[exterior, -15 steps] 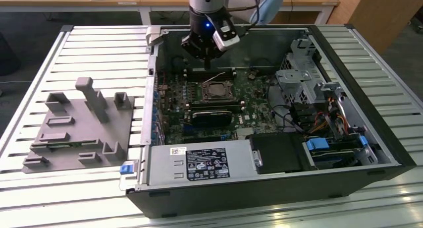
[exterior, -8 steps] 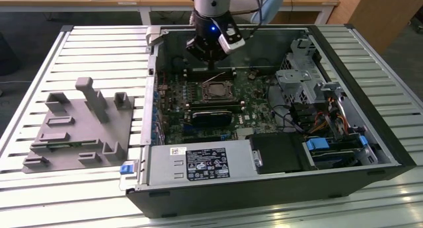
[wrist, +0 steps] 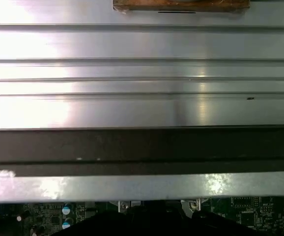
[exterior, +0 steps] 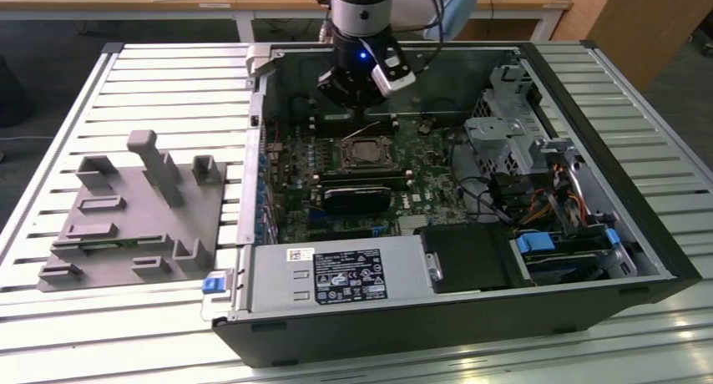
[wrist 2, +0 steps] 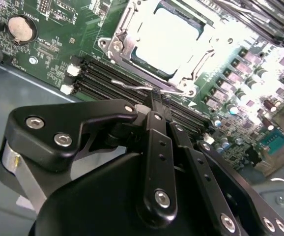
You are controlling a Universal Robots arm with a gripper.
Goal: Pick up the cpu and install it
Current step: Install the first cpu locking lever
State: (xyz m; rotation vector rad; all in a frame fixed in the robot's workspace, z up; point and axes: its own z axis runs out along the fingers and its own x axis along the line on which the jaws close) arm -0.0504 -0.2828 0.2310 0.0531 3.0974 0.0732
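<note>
Silvery-grey, the cpu (wrist 2: 167, 40) is seen seated in the socket (exterior: 365, 151) on the green motherboard (exterior: 334, 192), while the gripper (wrist 2: 156, 98), fingers pressed together and holding nothing, is poised just beside the socket's frame.

Exterior view looks down from high; only the second wrist view sits close over the motherboard (wrist 2: 63, 44).

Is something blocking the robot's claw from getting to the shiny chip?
Nothing visible blocks it. The cpu already lies in the metal-framed socket, and the end effector hangs just beside it, by a thin wire lever.
</note>
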